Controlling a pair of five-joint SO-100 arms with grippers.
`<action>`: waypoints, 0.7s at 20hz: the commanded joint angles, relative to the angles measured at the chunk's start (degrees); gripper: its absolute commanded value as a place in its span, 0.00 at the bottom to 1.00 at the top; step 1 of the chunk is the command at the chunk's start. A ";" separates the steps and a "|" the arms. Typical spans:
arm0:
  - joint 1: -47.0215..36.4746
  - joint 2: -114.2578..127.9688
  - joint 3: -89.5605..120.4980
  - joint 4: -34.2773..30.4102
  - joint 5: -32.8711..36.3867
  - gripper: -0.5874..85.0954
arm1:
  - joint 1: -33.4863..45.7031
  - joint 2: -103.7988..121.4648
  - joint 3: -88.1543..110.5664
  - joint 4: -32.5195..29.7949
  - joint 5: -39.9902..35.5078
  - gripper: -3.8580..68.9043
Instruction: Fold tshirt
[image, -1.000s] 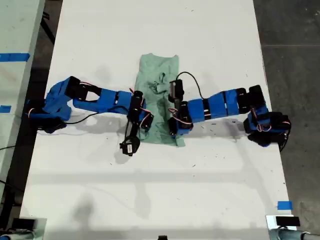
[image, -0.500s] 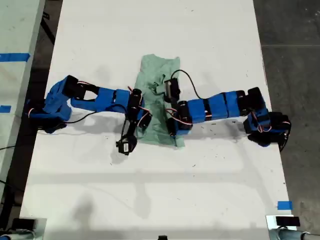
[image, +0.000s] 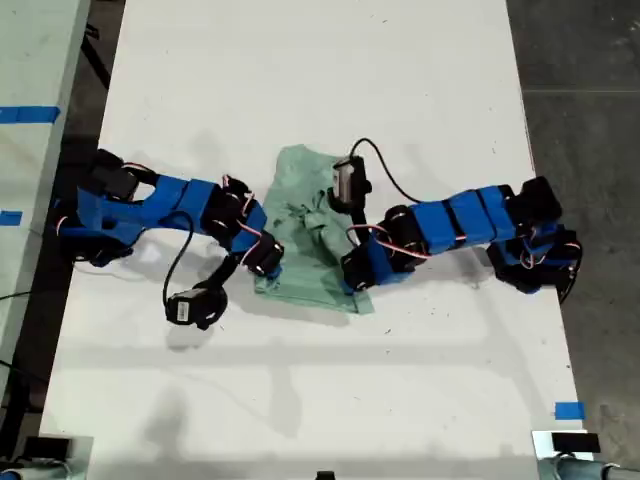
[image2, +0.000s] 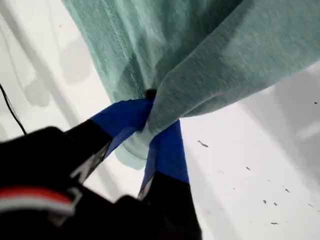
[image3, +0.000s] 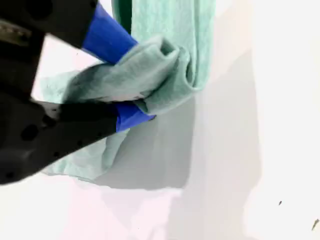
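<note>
1. Exterior view: the tshirt (image: 310, 235) lies bunched and rumpled mid-worktop (image: 320, 70), between my two blue arms, one reaching in from each side of the view; both arms' ends sit on its near corners.
2. First wrist view: my first pincer (image2: 152, 122) is pinching a gathered fold of the tshirt (image2: 210, 55), cloth draped above the white worktop (image2: 250, 175).
3. Second wrist view: my second pincer (image3: 131, 82) is pinching a rolled edge of the tshirt (image3: 165, 60), raised off the worktop (image3: 240, 150).
</note>
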 joint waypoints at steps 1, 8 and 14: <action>2.55 5.89 -2.72 0.53 -1.14 0.01 | -2.11 5.19 -3.69 0.79 0.35 0.03; -9.32 9.76 -1.58 3.25 8.00 0.01 | 14.50 10.99 3.60 1.58 -5.80 0.03; -31.11 5.89 -1.14 2.11 26.02 0.01 | 36.83 11.34 6.42 -6.50 -22.94 0.03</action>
